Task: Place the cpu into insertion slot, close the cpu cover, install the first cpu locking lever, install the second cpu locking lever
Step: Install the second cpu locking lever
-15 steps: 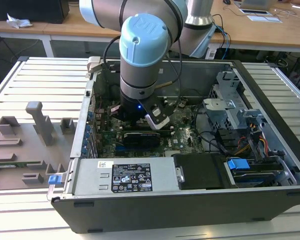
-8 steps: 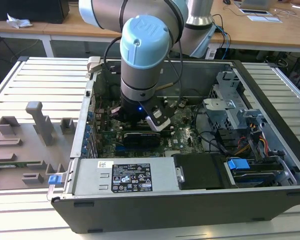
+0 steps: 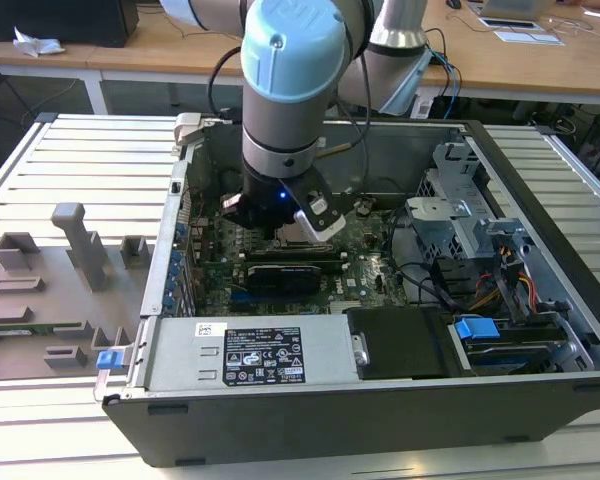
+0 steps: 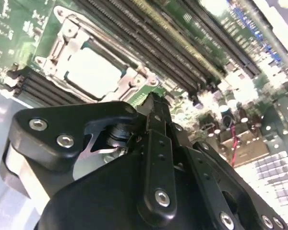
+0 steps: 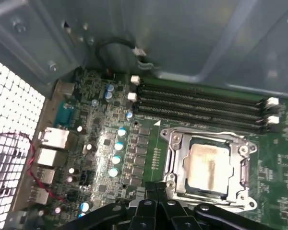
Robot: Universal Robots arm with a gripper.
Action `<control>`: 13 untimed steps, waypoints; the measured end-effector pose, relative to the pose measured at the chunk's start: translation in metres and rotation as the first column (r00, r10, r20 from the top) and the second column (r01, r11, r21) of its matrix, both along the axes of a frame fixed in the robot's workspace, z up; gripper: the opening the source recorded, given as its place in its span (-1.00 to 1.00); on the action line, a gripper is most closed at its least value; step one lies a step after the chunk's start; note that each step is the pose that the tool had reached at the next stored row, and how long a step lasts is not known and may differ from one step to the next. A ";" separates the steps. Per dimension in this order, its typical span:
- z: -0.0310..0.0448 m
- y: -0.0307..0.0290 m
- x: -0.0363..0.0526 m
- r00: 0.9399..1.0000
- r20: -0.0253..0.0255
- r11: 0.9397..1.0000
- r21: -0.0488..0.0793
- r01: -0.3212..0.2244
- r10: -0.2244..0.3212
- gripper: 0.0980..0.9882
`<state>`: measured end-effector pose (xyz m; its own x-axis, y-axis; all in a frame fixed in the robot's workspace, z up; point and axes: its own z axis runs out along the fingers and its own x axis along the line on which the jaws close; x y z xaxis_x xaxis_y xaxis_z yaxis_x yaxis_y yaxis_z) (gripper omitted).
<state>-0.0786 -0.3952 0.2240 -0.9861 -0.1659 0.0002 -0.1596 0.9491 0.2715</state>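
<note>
The cpu (image 5: 209, 163) (image 4: 93, 72), a flat silver-grey square, lies in the insertion slot (image 5: 216, 192) on the green motherboard. The cpu cover (image 5: 175, 160) (image 4: 55, 48), a silvery frame with a square window, lies flat around it, and the chip shows through the window. I cannot tell how the locking levers stand. My gripper (image 5: 158, 188) (image 4: 153, 100) (image 3: 280, 222) hangs just above the board beside one edge of the socket. Its black fingers are shut together with nothing between them.
Long black memory slots (image 5: 201, 105) (image 4: 149, 38) run beside the socket. The open computer case (image 3: 540, 200) walls in the arm, with a power supply (image 3: 250, 355) in front and a drive cage (image 3: 460, 215) at the exterior view's right. A grey fixture (image 3: 70, 260) lies left of the case.
</note>
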 end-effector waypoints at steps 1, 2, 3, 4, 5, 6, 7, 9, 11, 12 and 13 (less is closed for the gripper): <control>0.0000 0.0020 0.0019 1.000 0.000 1.000 -0.005 0.000 0.000 -0.98; 0.0000 0.0033 0.0038 1.000 0.000 1.000 -0.011 0.000 0.000 -0.98; -0.0001 0.0048 0.0073 1.000 -0.001 1.000 -0.019 0.000 0.000 -0.98; -0.0001 0.0058 0.0107 1.000 -0.003 1.000 -0.025 0.000 0.000 -0.98; -0.0007 0.0075 0.0176 1.000 -0.006 0.999 -0.036 0.000 0.000 -0.98; -0.0013 0.0085 0.0219 1.000 -0.008 0.999 -0.042 0.000 0.000 -0.98; -0.0019 0.0096 0.0257 1.000 -0.011 0.999 -0.048 0.000 0.000 -0.98; -0.0032 0.0118 0.0337 1.000 -0.016 0.998 -0.060 0.000 -0.001 -0.98; -0.0058 0.0173 0.0490 1.000 -0.023 0.996 -0.088 -0.001 -0.001 -0.98; -0.0063 0.0188 0.0515 1.000 -0.023 0.995 -0.096 -0.001 -0.001 -0.98; -0.0068 0.0210 0.0539 1.000 -0.024 0.994 -0.107 -0.001 -0.001 -0.98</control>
